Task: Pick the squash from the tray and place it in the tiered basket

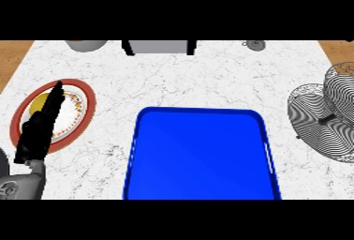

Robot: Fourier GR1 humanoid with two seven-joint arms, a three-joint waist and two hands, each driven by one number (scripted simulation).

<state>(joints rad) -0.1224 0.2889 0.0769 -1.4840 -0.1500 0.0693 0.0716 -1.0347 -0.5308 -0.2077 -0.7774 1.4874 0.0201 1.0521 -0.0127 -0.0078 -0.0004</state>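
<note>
the marble counter (207, 75) fills the head view, pale with grey veining, a strip of wood-coloured surface showing at either top corner. next in size, the blue tray (200, 154) lies at centre, long side running away from the viewer, its raised rim unbroken; no squash is visible on it. at the right edge stands the tiered basket (325, 117), a wire frame of fine concentric rings, a smaller tier above and behind a wider lower one, well apart from the tray. at the left lies a plate (79, 115) with a red-brown rim and a yellow object, likely the squash, near its middle, partly covered. over the plate extends the left hand (40, 126), black, fingers straight and together pointing away from the viewer, curled round nothing and holding nothing; its grey forearm (21, 185) enters at the lower left corner. the right hand does not appear. small grey items sit along the far edge, too cropped to identify. judgement: a squash is typically stiff, smooth-skinned and moderately heavy, liable to roll; taking it across the thickest part of its body would suit.
</note>
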